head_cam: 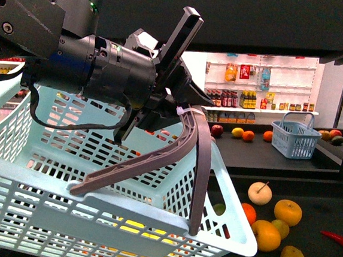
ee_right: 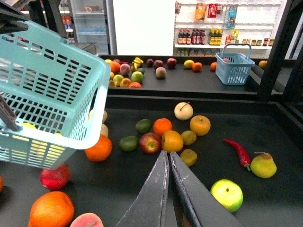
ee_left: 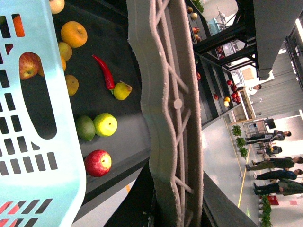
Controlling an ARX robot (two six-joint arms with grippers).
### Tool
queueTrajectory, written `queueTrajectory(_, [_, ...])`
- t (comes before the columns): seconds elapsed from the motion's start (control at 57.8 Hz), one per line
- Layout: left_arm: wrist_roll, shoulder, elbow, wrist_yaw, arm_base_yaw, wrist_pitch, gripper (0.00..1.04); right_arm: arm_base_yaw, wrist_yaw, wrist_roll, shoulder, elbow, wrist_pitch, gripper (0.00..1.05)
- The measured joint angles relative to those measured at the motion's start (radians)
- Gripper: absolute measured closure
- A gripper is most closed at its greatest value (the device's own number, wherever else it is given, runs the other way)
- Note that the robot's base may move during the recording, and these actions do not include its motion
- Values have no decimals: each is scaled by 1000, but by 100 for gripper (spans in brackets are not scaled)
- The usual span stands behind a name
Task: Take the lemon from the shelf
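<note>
Chili (ee_right: 238,150): 1; left fingers (head_cam: 189,31) gripping teal basket (head_cam: 47,172) handle (head_cam: 156,160); right fingers (ee_right: 154,194) pressed together

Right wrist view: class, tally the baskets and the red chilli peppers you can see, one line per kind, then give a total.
Baskets: 2, the pale turquoise basket and the blue basket
Red chilli peppers: 1, the red chilli
Total: 3

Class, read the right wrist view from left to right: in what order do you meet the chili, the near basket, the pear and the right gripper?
near basket → right gripper → chili → pear
</note>
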Motion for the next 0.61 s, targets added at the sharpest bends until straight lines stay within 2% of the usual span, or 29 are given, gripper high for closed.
queueTrajectory(0.052, [0, 0, 0, 0, 0, 0, 94, 0, 0, 0, -66, 0, -80, 98])
queueTrajectory(0.45, [2, 2, 0, 1, 0, 0, 94, 0, 0, 0, -105, 0, -91, 98])
queueTrajectory(0.605, [0, 2, 0, 0, 0, 0, 94, 0, 0, 0, -105, 0, -91, 73])
